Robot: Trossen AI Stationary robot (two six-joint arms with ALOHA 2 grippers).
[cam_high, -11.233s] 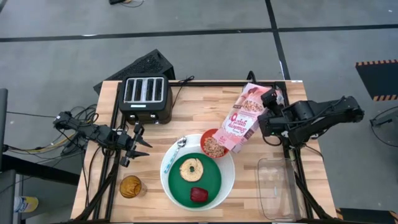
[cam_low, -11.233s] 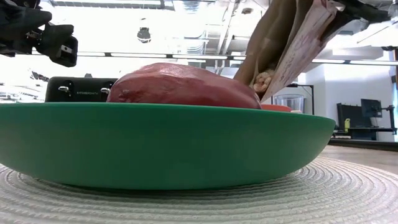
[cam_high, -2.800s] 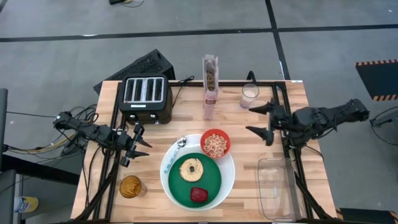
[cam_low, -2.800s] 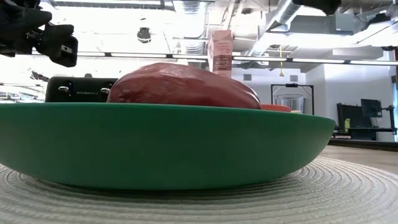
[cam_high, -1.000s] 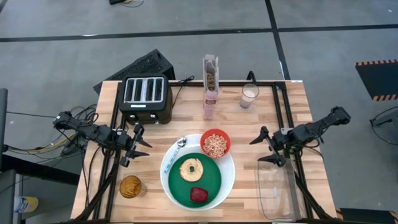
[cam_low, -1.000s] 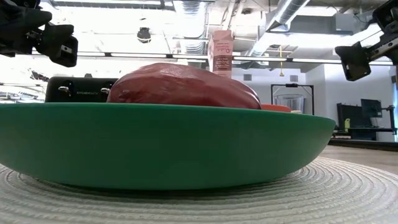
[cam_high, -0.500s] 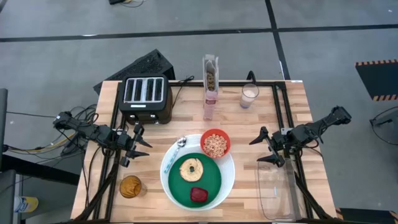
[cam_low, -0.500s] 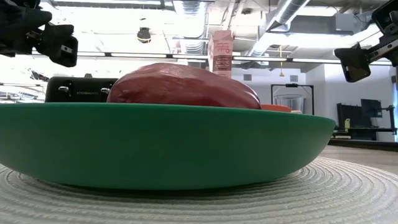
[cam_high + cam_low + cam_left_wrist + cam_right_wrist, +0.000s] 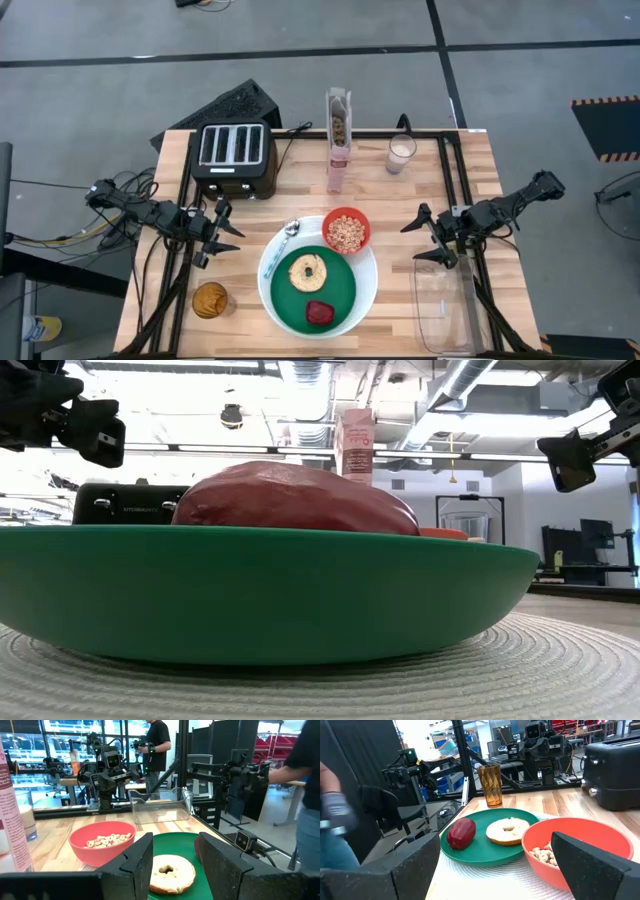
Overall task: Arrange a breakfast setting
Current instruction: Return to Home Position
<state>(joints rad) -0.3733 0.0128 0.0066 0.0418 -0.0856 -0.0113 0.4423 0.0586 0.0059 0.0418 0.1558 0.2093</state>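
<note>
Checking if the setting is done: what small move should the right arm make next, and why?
Probably just draw the open, empty right gripper, by the clear bin, back to rest; the left gripper waits opposite. The red bowl holds cereal, the bagel lies on the green plate, the cereal box stands upright.

I count one green plate (image 9: 338, 288), on a round white placemat; one red bowl (image 9: 347, 211), one bagel (image 9: 306, 270), one spoon (image 9: 289, 232), one dark red fruit (image 9: 320, 312), one cereal box (image 9: 338, 140), one toaster (image 9: 233, 158), one clear bin (image 9: 445, 305), and two glasses: an amber glass (image 9: 210, 298) at lower left, a milky glass (image 9: 401, 153) above centre right.
</note>
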